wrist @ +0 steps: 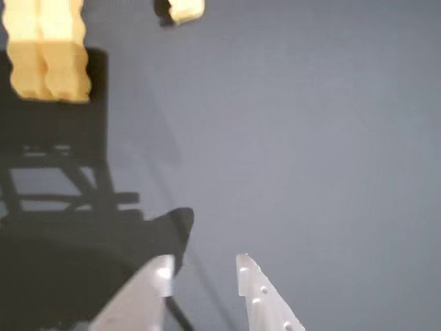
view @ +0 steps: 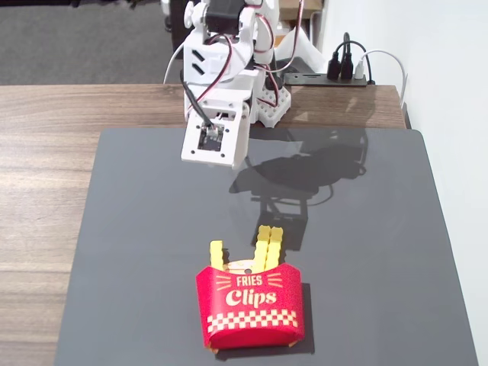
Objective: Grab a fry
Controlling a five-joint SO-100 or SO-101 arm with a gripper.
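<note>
The white plastic two-finger claw (wrist: 203, 265) shows in the wrist view as two pale tips entering from the bottom edge, parted by a narrow gap and holding nothing; only dark mat lies between them. It hangs above the mat, well short of the fries, which I judge to be an approach posture: the tips point toward the fry ends at the top left of that view, so the arm can reach forward and close on one.

In the fixed view the white printed arm with red and black wires (view: 217, 76) leans out from the far edge of the brown wooden table (view: 46, 168), its wrist housing tilted down over the dark grey rectangular mat (view: 366, 252).

Near the front of the mat lies the red cardboard-look fry carton printed "FRIES Clips" (view: 249, 305), apparently flat on its back with its open mouth facing the arm. That placement likely offers the fry ends to the claw. A pair of yellow crinkle-cut fries (view: 268, 245) (wrist: 47, 52) sticks out of the mouth side by side and touching, and a shorter yellow fry (view: 216, 255) (wrist: 186, 9) stands just apart. Their long axes run along the mat from carton toward the arm base, free ends pointing at the arm.
</note>
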